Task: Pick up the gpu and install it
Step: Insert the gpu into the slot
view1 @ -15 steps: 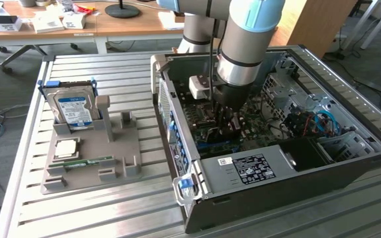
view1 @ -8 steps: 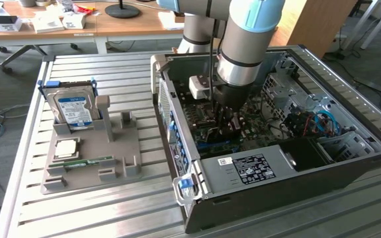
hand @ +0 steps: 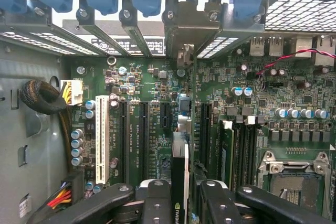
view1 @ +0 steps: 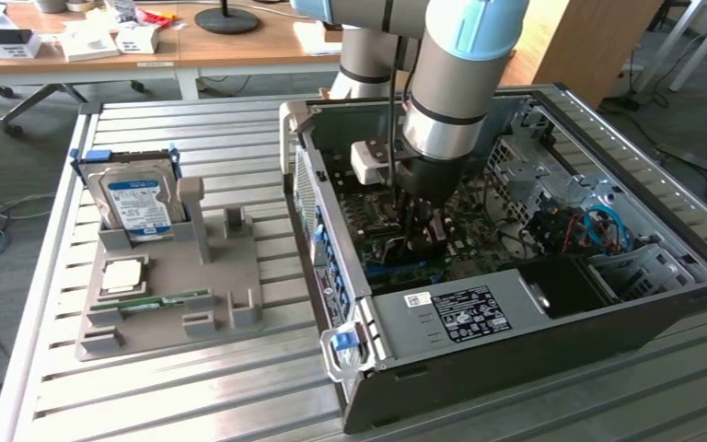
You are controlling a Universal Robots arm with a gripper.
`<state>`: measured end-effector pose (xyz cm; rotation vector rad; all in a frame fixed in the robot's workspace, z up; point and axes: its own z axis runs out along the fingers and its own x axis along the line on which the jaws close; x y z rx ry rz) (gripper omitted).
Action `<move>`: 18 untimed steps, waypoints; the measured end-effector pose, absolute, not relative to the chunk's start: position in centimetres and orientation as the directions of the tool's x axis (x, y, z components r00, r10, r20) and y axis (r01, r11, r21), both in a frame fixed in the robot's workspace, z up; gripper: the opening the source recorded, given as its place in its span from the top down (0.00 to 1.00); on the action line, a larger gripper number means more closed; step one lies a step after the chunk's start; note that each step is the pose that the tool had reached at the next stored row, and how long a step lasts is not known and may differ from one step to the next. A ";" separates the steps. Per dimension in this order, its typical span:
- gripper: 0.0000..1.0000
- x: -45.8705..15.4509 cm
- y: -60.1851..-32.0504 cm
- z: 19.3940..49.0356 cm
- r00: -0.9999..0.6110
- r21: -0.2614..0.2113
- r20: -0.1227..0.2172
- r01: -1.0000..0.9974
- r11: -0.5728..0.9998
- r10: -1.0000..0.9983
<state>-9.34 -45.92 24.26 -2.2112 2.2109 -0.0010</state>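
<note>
The tool (hand: 179, 195) is down inside the open case (view1: 501, 313), which lies on the surface's far-right part, and it pinches the gpu (hand: 179, 161) edge-on between its fingers (hand: 157, 198). In the wrist view the card stands upright over the motherboard (hand: 152, 85), its metal bracket (hand: 185, 56) reaching toward the rear slot openings, apparently just above or entering a black slot (hand: 143, 135); whether it is seated cannot be told.

The risk, as I judge it, is misalignment: if the card's edge sits slightly off the slot or tilts, pressing down could jam it or strain the board. The bracket could also catch on the case's rear frame.
</note>
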 end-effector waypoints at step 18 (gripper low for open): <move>0.74 -9.4 -45.9 24.0 0.000 -0.011 -0.010 -1.000 0.000 -1.000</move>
